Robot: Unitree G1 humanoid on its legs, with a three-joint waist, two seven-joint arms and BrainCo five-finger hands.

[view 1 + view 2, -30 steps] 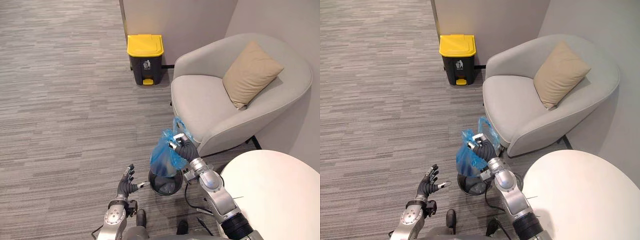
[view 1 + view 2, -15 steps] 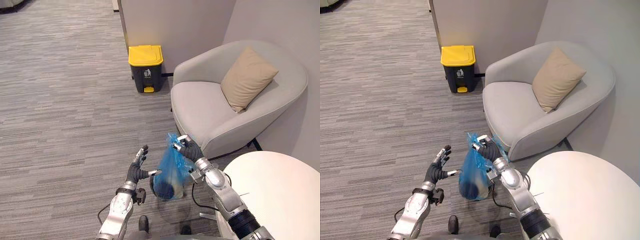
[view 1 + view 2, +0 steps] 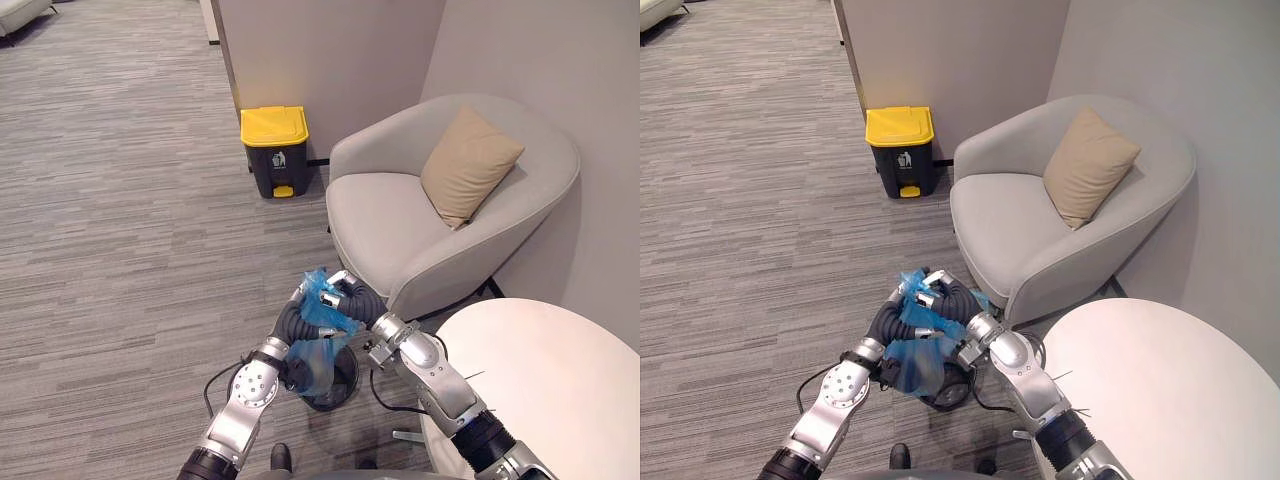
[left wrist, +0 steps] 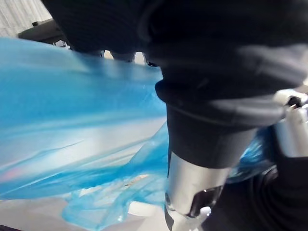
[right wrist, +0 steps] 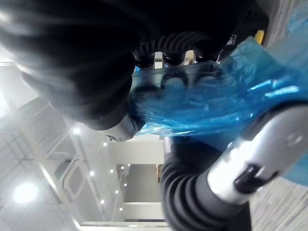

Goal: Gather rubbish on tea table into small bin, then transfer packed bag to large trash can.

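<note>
A blue plastic bag hangs above the small black bin on the carpet. My right hand is shut on the bag's bunched top. In the right wrist view its fingers curl into the blue plastic. My left hand presses against the same bunched top from the other side, right next to the right hand. The blue film lies close in front of the left wrist view. The large trash can, dark with a shut yellow lid, stands by the wall ahead.
A grey armchair with a tan cushion stands just right of the bag. The white round tea table is at the lower right. Open grey carpet stretches left and toward the large can.
The left hand, which stood open and apart from the bag, has come up against the bag's top beside the right hand. The camera view has shifted.
</note>
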